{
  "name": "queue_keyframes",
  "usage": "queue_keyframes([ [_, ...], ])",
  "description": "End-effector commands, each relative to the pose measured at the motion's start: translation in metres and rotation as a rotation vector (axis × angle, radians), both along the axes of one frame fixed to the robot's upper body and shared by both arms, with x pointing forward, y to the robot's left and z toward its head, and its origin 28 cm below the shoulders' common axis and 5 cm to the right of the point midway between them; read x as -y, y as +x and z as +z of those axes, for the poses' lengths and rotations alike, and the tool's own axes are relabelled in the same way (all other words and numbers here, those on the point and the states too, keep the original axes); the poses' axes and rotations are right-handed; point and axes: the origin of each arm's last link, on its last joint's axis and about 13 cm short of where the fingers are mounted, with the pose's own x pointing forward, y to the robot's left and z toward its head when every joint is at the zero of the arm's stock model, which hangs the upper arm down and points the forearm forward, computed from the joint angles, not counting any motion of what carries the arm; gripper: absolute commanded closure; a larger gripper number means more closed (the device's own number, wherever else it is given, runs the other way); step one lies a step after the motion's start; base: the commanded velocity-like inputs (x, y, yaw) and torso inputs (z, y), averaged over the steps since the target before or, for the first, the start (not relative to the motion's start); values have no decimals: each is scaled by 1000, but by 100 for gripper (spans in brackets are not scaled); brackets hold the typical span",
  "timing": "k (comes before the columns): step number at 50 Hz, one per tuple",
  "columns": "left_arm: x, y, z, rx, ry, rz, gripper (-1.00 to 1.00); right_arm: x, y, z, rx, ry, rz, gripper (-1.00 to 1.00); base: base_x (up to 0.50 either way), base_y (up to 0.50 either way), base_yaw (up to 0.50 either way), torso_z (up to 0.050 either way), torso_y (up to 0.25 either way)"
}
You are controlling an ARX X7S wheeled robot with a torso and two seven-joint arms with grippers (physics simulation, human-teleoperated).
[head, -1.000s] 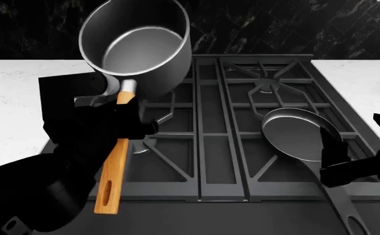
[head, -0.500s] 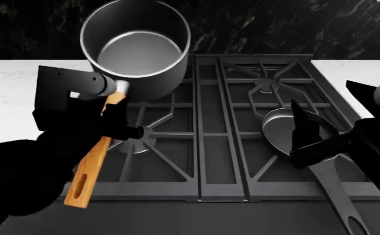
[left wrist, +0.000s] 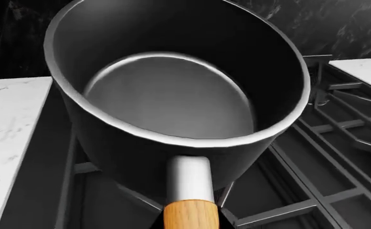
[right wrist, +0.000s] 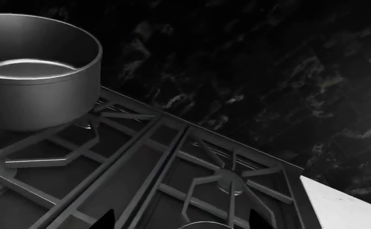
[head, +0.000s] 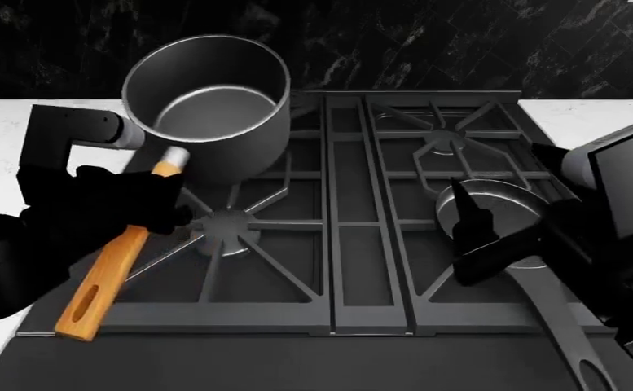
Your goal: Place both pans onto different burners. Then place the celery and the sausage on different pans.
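Note:
The deep saucepan is at the rear-left burner's grate; I cannot tell whether it rests on the bars. My left gripper is shut on its orange-brown wooden handle. The shallow frying pan lies on the front-right burner grate, its dark handle pointing toward me. My right gripper hangs open just above it, hiding part of it; only the pan's rim shows between the fingertips. The celery and the sausage are out of view.
Black grates cover the front-left burner and rear-right burner. White marble counter lies left and right of the stove. A black marble backsplash rises behind it.
The saucepan has come down and to the left, and its handle has swung out to the left. My right gripper has moved in from the right over the frying pan.

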Motion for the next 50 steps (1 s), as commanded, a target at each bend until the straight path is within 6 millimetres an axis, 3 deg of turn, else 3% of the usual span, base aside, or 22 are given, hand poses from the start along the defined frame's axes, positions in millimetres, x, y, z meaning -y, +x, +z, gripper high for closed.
queue_keyframes([
  [1,-13,-4,-7,-15,-14,15,100,-2,5,-4,-8,-4,17,-100,0,0,0,0,0],
  [42,-14,-22,-36,-128,95,-5,100,-1,4,-6,9,0,22,-100,0,0,0,0,1],
  [50,-14,-25,-30,-104,82,-21,100,-2,4,-5,9,-5,22,-100,0,0,0,0,0],
])
